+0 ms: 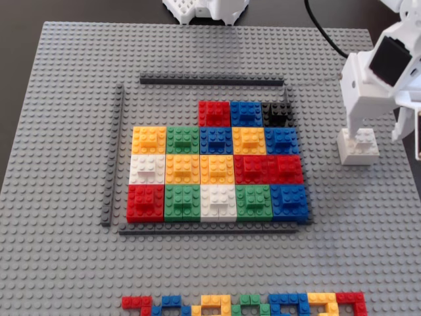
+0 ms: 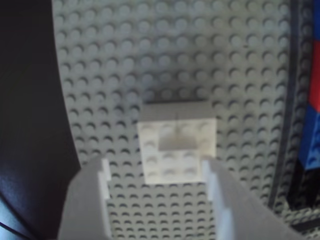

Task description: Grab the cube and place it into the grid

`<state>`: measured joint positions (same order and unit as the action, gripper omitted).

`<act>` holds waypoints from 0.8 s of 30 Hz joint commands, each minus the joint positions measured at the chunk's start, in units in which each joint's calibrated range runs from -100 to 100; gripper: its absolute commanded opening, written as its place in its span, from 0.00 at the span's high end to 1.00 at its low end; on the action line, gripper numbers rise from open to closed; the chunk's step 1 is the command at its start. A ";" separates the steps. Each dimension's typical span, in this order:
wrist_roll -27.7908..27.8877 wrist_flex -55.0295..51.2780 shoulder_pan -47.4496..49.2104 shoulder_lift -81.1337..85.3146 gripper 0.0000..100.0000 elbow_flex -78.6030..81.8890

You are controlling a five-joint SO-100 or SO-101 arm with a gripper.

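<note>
Gripper (image 2: 157, 172) hangs open right over the cube (image 1: 358, 145), fingers seemingly not touching it, well right of the grid (image 1: 217, 168) in the fixed view.

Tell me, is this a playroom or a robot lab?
Probably a hobby tabletop set up for robot practice. A big grey studded baseplate covers the table, a grid of coloured LEGO blocks sits on it, and a white robot gripper hovers at the white cube.

In the fixed view, the cube (image 1: 358, 146) sits on the baseplate (image 1: 59, 131), right of the grid (image 1: 217, 172). A brick line (image 1: 243, 305) lies below the grid.
</note>
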<state>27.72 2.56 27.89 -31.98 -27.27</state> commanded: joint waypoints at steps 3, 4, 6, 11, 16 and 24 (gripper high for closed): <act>-0.54 0.42 -0.30 1.37 0.78 -2.95; -0.44 0.46 -0.45 1.28 0.79 -2.95; -0.24 0.51 -0.52 1.11 0.81 -2.86; 0.10 0.66 -0.89 0.94 0.84 -2.04; 0.39 0.71 -1.04 0.94 0.88 -1.32; 0.63 0.46 -1.11 1.02 0.93 -0.77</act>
<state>28.11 2.81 27.31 -32.40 -27.27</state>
